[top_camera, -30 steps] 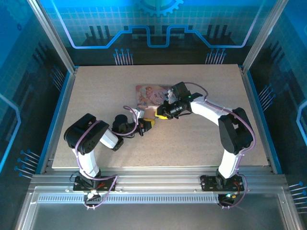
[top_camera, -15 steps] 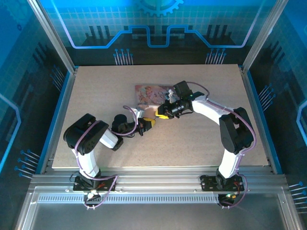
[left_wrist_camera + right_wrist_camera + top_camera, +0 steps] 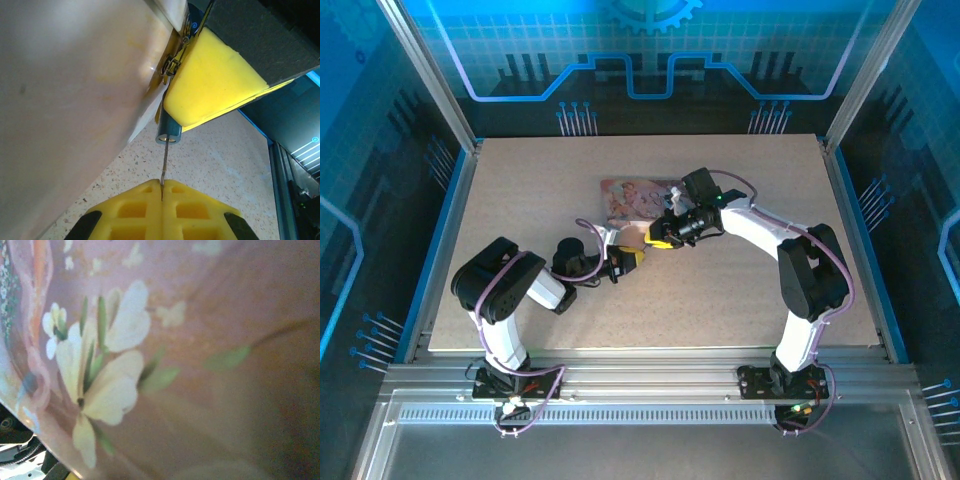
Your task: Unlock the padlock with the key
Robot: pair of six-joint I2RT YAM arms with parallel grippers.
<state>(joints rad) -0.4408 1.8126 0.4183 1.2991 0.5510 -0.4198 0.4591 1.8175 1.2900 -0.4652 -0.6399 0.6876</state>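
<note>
Nearest, the left gripper (image 3: 162,187) is seen with its yellow fingers pressed together on the key (image 3: 163,167), a thin silvery blade held edge-on, its tip at the underside of the padlock (image 3: 168,134). This small blue-grey body, topped by a thin metal shackle, is held above the table (image 3: 720,290) near its middle, against one yellow pad (image 3: 210,82) of the right gripper (image 3: 658,238) and beside the pink box (image 3: 632,197); whether that gripper is clamped cannot be told

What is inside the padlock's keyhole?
The key, pinched in the left gripper, reaches the padlock at its end face; how far its tip goes in is hidden.
</note>
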